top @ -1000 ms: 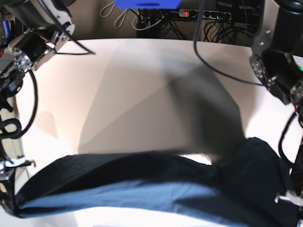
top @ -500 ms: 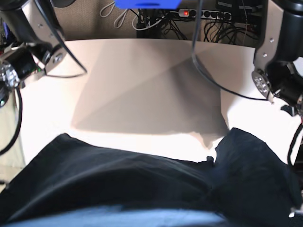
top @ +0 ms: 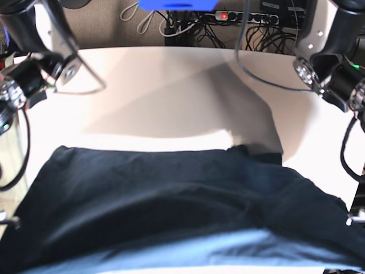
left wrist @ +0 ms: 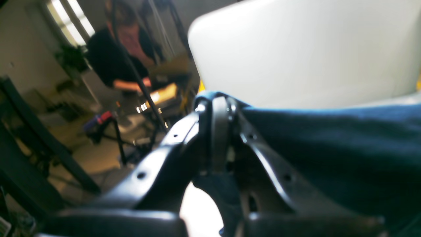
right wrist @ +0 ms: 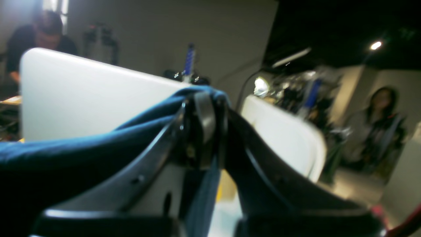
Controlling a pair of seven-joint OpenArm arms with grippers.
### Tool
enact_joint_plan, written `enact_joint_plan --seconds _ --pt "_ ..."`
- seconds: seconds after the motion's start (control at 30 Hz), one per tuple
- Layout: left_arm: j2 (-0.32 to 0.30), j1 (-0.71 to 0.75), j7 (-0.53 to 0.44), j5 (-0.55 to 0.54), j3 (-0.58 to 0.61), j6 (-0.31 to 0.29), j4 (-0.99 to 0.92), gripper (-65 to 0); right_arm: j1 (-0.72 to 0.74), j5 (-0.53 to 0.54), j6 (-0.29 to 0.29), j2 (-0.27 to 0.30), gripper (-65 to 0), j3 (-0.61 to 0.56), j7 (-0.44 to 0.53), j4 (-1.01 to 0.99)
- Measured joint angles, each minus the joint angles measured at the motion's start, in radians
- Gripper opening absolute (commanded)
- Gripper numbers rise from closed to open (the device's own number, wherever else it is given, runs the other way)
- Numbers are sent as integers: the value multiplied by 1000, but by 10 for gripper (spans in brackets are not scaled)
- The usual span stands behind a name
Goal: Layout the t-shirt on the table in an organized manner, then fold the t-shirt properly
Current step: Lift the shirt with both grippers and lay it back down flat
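Left claw (left wrist: 218,108) clamped shut on a bunched edge of the t-shirt (left wrist: 329,141), a little blue cloth poking out above the tips at centre frame in the left wrist view. Dark navy cloth stretched away from the pinch toward the right edge of that frame, filling the lower right. White desk (left wrist: 296,49) bright and blurred across the upper right behind the cloth. Blurred room clutter at the left of the frame.

Right claw (right wrist: 204,102) likewise closed tight on a fold of the t-shirt (right wrist: 65,154), seen at centre in the right wrist view; cloth draped off to the left and lower left, a narrow strip hanging down between the two black arms of the claw. White desk (right wrist: 82,98) behind, upper left of the frame; blurred room at the right.

In the base view, t-shirt (top: 171,200) spread wide across the lower half of the frame, held up by both ends, its far hem a nearly straight line across the middle. Paler blue band of cloth along the bottom edge. Small bump of fabric at the hem right of centre. Bare white desk (top: 171,85) in the upper half, crossed by a grey shadow. Cables (top: 245,23) and a power strip along the top edge.
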Motion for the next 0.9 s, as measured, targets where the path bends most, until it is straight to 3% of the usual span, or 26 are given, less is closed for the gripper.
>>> enact_joint_plan --seconds 0.2,0.4,0.53,0.67,0.8,0.9 --pt "84 -3 -1 89 79 1 -58 -648 -97 -5 -3 -3 -650 -95 178 -178" --pt "134 -45 -37 262 214 5 -248 -648 -82 -14 -8 64 -650 -169 225 -469" --pt "182 -107 -138 376 250 -4 -424 -646 20 -6 -3 125 -650 -216 241 -707" --pt "187 -204 -203 459 250 61 -651 -646 162 -26 -23 198 -650 -312 231 -971" --pt "192 -322 -265 484 251 116 -909 -642 348 -11 -15 206 -649 -431 277 -1239" --pt "186 -415 -304 536 253 146 -1132 -566 448 -10 -19 211 -571 -575 364 -1403"
